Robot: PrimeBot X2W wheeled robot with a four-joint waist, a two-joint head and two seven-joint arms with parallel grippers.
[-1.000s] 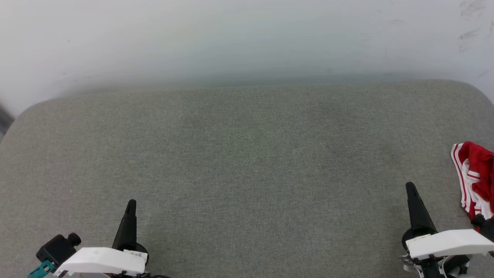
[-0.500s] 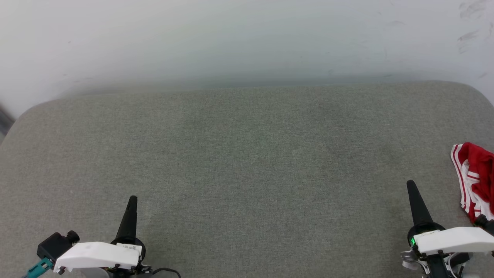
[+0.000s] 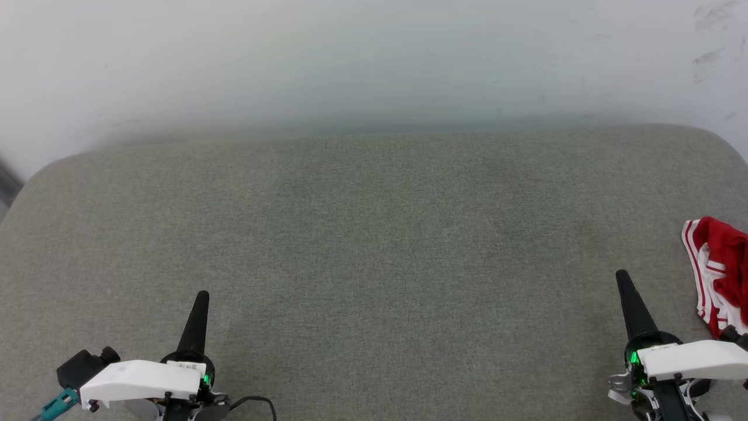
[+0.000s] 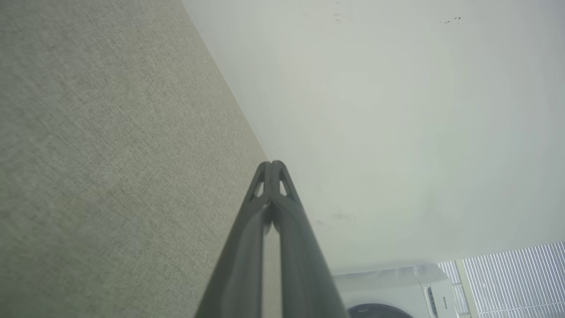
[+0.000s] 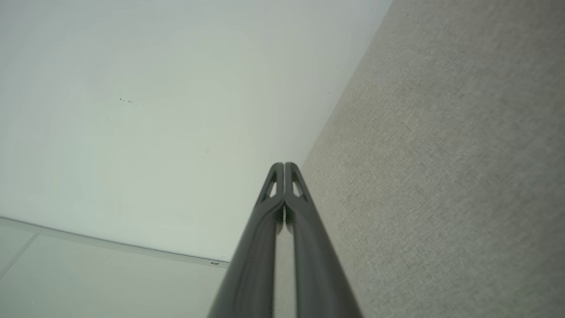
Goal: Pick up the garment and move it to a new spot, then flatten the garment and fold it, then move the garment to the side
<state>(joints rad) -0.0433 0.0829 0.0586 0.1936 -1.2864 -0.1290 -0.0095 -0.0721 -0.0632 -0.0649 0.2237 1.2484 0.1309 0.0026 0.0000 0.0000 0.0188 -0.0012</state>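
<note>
Shirt (image 3: pixel 727 251) is red with white striped trim, bunched up on the grey worktop (image 3: pixel 374 234). It sits near the right claw (image 3: pixel 622 277), on its right and not touching. Right claw clenched, empty. Left claw (image 3: pixel 201 297) well apart from the shirt, clenched, empty. White wall (image 3: pixel 374 58) beyond both claws.

Soft, bright, even light covers the grey fabric surface (image 3: pixel 374 245); shadows are faint and diffuse. A dim, hazy band lies where it meets the white wall (image 3: pixel 374 58), which looks smeared in the head view. A weak green tint marks the fabric's middle. In both wrist views the dark fingers (image 4: pixel 247 251) blur toward the bottom edge.
</note>
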